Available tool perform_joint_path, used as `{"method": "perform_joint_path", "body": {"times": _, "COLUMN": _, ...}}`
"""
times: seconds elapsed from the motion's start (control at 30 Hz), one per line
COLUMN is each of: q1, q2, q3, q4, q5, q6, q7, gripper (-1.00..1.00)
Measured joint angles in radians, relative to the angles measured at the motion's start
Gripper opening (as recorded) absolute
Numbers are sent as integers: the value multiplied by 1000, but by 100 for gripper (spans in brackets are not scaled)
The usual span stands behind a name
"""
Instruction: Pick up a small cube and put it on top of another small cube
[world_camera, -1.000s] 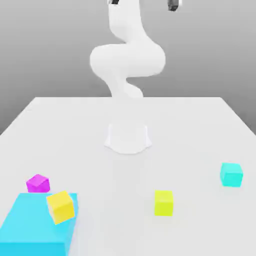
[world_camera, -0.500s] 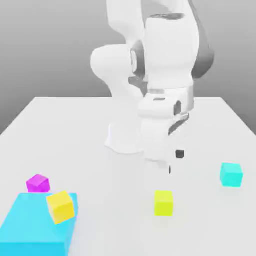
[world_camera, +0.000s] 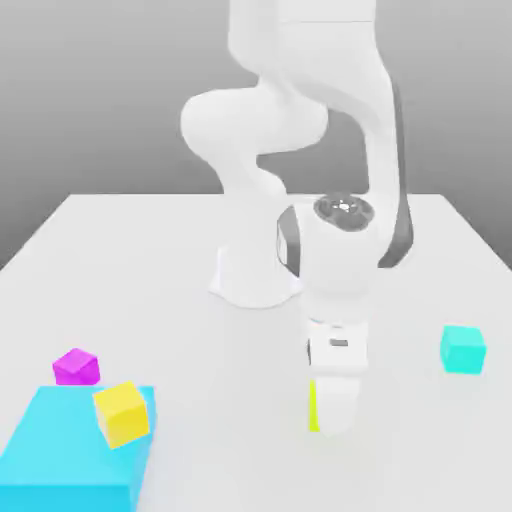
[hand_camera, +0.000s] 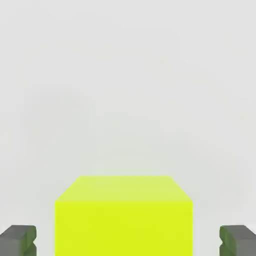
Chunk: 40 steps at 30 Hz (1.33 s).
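Over the near part of the table (world_camera: 210, 400), toward the exterior view's right of its middle, the gripper (hand_camera: 128, 241) was down at the lime cube (hand_camera: 123, 229), its fingers apart, one on each side. In the hand view a strip of pale surface showed between the cube and either finger, so nothing was clamped. The cube lay in the opening, a little nearer one finger than the other, with its side faces squared to them. It had no clear long axis to favour; what counted was that the fingers faced two opposite sides. In the exterior view the hand hid most of the cube, leaving a thin upright strip of lime beside it.

The step in hand looked like the grasp, with the lift and the stacking yet to be done. The next move called for closing straight across those two faces; the uneven gaps meant one finger might touch first and nudge the cube slightly before both gripped.

The cyan cube (world_camera: 463, 350) sat well apart, toward the exterior view's right. Off to that view's left were the purple cube (world_camera: 77, 367), the blue block (world_camera: 65, 445) and the tilted golden cube (world_camera: 122, 414). Which was meant to take the lime one could not be told.
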Motion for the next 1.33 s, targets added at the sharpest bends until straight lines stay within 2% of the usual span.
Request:
{"method": "perform_joint_path", "body": {"times": 0.17, "q1": 1, "q2": -4, "q3": -1, "q4": -1, "q5": -2, "q6": -5, "q7": 1, "gripper": -100}}
{"method": "perform_joint_path", "body": {"times": 0.4, "q1": 43, "q2": -234, "q3": -70, "q4": -44, "q5": -109, "q6": -191, "q7": 82, "gripper": -100}}
{"method": "perform_joint_path", "body": {"times": 1.0, "q1": 476, "q2": -363, "q3": 169, "q4": 60, "q5": -102, "q6": -423, "q7": 619, "gripper": -100}}
{"method": "perform_joint_path", "body": {"times": 1.2, "q1": 499, "q2": -189, "q3": 157, "q4": 73, "q5": -163, "q6": -264, "q7": 695, "gripper": -100}}
{"method": "perform_joint_path", "body": {"times": 1.23, "q1": 497, "q2": -163, "q3": 156, "q4": 74, "q5": -176, "q6": -239, "q7": 704, "gripper": 100}}
{"method": "perform_joint_path", "body": {"times": 1.33, "q1": 497, "q2": -163, "q3": 156, "q4": 74, "q5": -176, "q6": -239, "q7": 704, "gripper": 100}}
